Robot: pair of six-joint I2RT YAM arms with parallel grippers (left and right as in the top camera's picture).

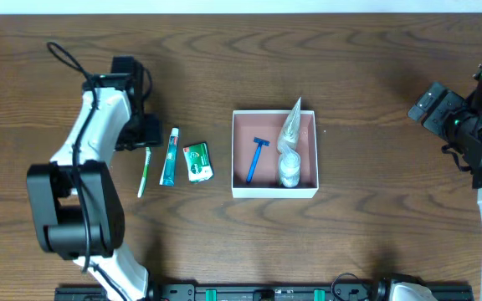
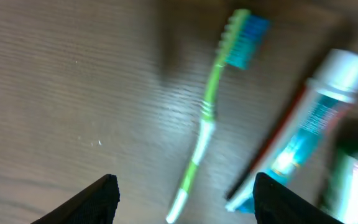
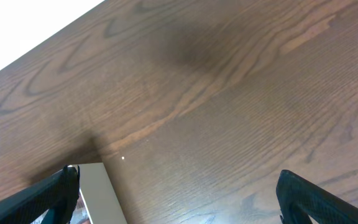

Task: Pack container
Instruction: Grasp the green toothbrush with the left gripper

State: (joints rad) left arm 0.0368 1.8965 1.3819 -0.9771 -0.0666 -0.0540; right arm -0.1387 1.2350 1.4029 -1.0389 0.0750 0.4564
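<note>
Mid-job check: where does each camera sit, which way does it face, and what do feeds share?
Overhead: above the table, looking down on container, toothbrush, toothpaste; left arm and right arm show.
Left wrist: looks down past the open left gripper at toothbrush and toothpaste.
Right wrist: looks past the open right gripper at table and a container corner.
Shared: toothbrush, overhead and left wrist.

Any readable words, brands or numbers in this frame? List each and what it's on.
No text is legible.
Toothpaste tube: print there, too blurred to read in either view.
Green packet: white marking, too small to read.
Container: no lettering visible.
</note>
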